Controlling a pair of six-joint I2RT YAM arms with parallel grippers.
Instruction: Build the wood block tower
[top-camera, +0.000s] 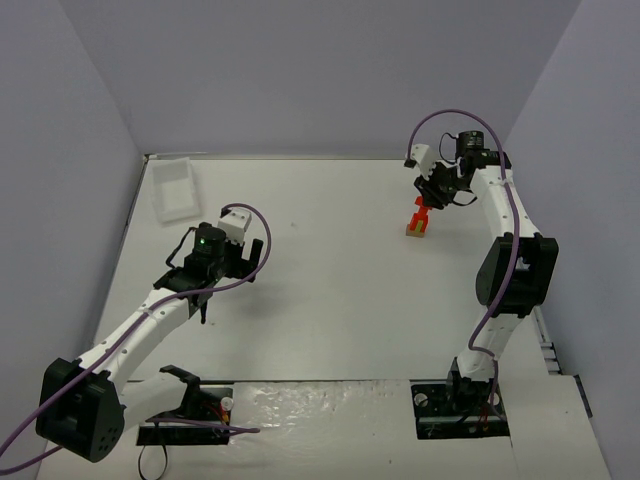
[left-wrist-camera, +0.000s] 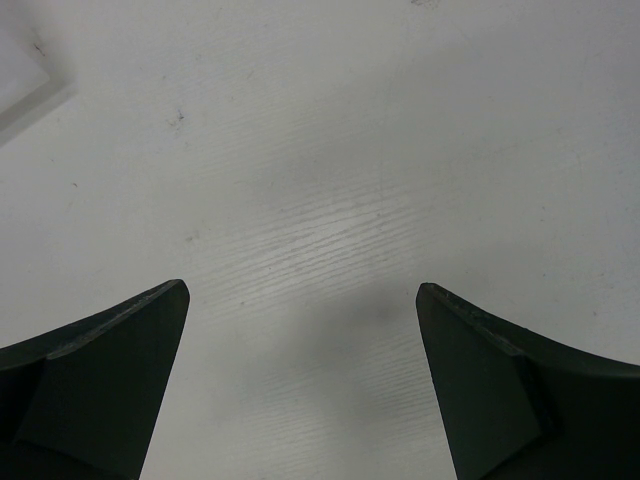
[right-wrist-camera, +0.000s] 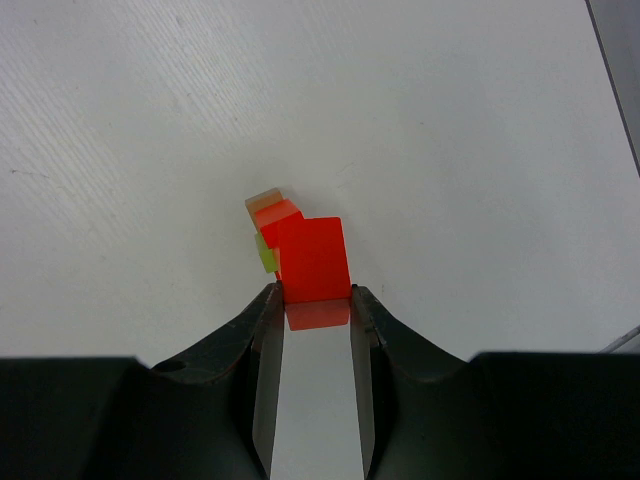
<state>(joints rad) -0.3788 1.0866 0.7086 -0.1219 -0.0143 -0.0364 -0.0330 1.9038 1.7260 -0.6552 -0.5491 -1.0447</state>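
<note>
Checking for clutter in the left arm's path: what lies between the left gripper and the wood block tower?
Nothing. In the top view, only bare white table stretches from the left gripper to the wood block tower.

A white table (top-camera: 330, 300) takes up the whole booth. Its top is faintly grained like painted wood and marked with a few small dark specks (left-wrist-camera: 178, 118). Out at about ten o'clock, near the far left corner, sits a shallow white plastic tray (top-camera: 175, 188), turned a little askew to the table's edges. Plain lilac-grey walls (top-camera: 320, 70) close the table in at nine, twelve and three o'clock. Along the near edge, at six o'clock, lies a glossy, wrinkled white strip (top-camera: 330, 400).
</note>
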